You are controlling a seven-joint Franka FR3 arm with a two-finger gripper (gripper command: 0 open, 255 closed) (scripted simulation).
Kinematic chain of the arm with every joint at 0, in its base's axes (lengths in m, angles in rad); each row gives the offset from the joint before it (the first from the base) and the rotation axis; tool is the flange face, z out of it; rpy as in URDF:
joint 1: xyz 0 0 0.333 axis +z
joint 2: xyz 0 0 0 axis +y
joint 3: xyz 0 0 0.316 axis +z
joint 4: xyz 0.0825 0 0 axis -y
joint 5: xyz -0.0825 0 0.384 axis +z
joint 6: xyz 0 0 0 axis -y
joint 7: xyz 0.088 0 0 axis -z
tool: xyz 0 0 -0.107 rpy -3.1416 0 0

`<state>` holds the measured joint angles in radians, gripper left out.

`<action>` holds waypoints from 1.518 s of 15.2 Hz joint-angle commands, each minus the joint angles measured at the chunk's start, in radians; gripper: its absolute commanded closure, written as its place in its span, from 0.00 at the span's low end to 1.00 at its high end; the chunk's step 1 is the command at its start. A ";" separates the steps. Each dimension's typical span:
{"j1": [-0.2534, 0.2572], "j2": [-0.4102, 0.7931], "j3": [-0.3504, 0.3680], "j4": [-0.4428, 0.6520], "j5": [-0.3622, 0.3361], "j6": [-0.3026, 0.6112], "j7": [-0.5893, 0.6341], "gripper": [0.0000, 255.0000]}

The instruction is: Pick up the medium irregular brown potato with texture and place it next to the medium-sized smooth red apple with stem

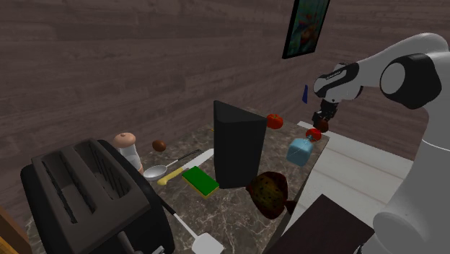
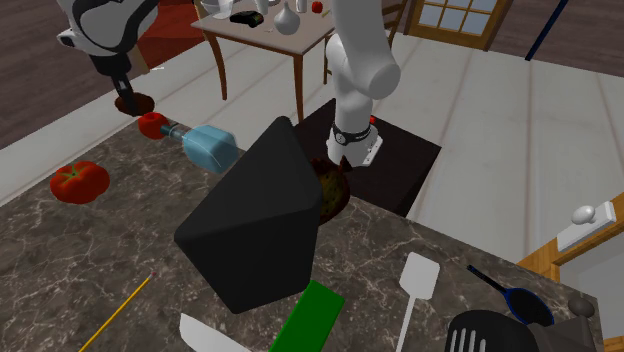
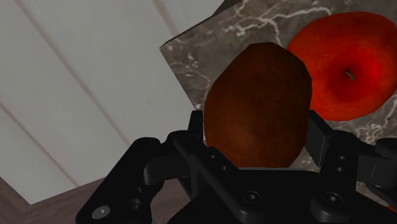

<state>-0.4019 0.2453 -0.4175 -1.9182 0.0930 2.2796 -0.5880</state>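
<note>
Currently the black pincer (image 3: 256, 137) is pinching the brown potato (image 3: 257, 114), with its two fingers (image 3: 318, 133) pressing against the potato's opposite sides. In the wrist view the potato is standing on end between them, its rough, dark brown skin facing the camera. Just beside it the red apple (image 3: 347, 63) is lying on the marbled worktop (image 3: 191, 57), its stem hollow showing, and the potato's edge is overlapping the apple's edge. Both are sitting close to a corner of the worktop, with pale floor planks showing beyond that corner.

In the shoulder view the pincer (image 1: 322, 115) is hanging from the white arm over the worktop's far corner, and the potato (image 1: 321, 126) is showing just above the apple (image 1: 313, 134). Whether the potato is touching the worktop cannot be told. A light blue jar (image 1: 299, 151) is lying near the apple, a red tomato (image 1: 275, 120) is resting further along the same edge, and a tall black box (image 1: 238, 144) is standing mid-worktop. A dark toaster (image 1: 86, 195) is sitting nearest the camera.

In the second exterior view the potato (image 2: 135, 102) is hovering just above the apple (image 2: 152, 124).
</note>
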 commanded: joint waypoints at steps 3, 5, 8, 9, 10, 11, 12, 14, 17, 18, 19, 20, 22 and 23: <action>-0.004 0.028 0.006 -0.027 0.016 0.047 -0.010 1.00; -0.007 0.042 0.009 -0.036 0.024 0.070 -0.015 1.00; -0.008 0.048 0.011 -0.040 0.028 0.080 -0.017 1.00; -0.008 0.048 0.011 -0.040 0.028 0.080 -0.017 1.00; -0.008 0.048 0.011 -0.040 0.028 0.080 -0.017 1.00; -0.008 0.048 0.011 -0.040 0.028 0.080 -0.017 1.00; -0.008 0.048 0.011 -0.040 0.028 0.080 -0.017 1.00; -0.008 0.048 0.011 -0.040 0.028 0.080 -0.017 1.00; -0.001 0.045 0.012 -0.041 0.024 0.078 -0.006 0.00; 0.001 0.043 0.012 -0.045 0.023 0.080 -0.005 0.00; 0.002 0.044 0.013 -0.046 0.023 0.082 -0.003 0.00; -0.008 0.048 0.011 -0.040 0.028 0.080 -0.017 0.00; 0.003 0.003 0.001 -0.030 0.003 0.028 0.000 0.00; 0.008 -0.018 -0.003 -0.022 -0.010 0.001 0.008 0.00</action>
<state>-0.3989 0.2493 -0.4162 -1.9363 0.0956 2.2993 -0.5870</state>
